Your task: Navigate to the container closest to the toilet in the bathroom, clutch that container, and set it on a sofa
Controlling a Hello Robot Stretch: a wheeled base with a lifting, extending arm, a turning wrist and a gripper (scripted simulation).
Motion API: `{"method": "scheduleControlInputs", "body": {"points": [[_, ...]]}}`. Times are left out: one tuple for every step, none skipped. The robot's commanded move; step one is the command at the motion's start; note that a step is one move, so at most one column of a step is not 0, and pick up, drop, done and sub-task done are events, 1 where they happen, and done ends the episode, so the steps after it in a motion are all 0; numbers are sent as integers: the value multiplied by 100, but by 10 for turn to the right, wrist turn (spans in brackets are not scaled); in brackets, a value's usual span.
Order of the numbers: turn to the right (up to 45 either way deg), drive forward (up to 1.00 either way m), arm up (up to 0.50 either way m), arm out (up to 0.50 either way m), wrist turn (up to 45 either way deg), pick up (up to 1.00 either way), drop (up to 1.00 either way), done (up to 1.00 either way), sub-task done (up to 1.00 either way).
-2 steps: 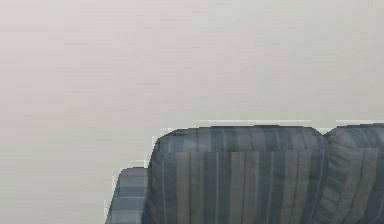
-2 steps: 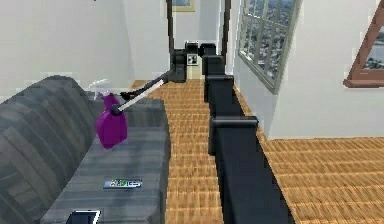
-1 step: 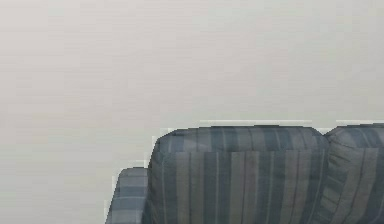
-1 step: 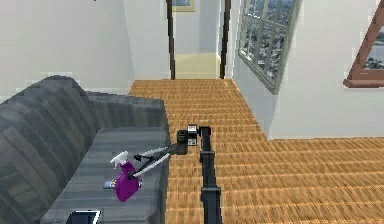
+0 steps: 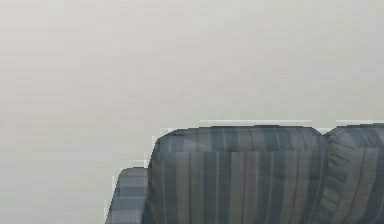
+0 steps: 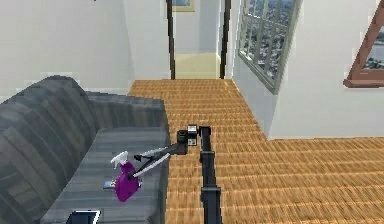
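A grey-blue striped sofa (image 5: 250, 175) stands against a plain wall in the forward view. In the arm side view the same sofa (image 6: 55, 125) runs along the left, seat cushions toward the wooden floor. The arm's dark bar (image 6: 208, 175) rises from the bottom edge, and the gripper (image 6: 140, 166) reaches left over the seat. A purple spray bottle with a white head (image 6: 125, 183) is at the fingers' far end, tilted, with the seat cushion right behind it. I cannot tell whether the gripper holds the bottle or the bottle lies on the cushion.
A flat dark object (image 6: 83, 216) with a light rim lies on the seat near the bottom edge. Wooden floor (image 6: 290, 170) stretches to the right of the sofa. A doorway (image 6: 196, 40) opens at the far end, beside a large window (image 6: 266, 40).
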Motion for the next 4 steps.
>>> {"method": "scheduleControlInputs", "body": {"points": [[0,0,0,0,0,0,100,0,0],[0,0,10,0,0,0,0,0,0],[0,0,0,-8,0,0,0,0,0],[0,0,0,0,0,0,0,100,0]]}}
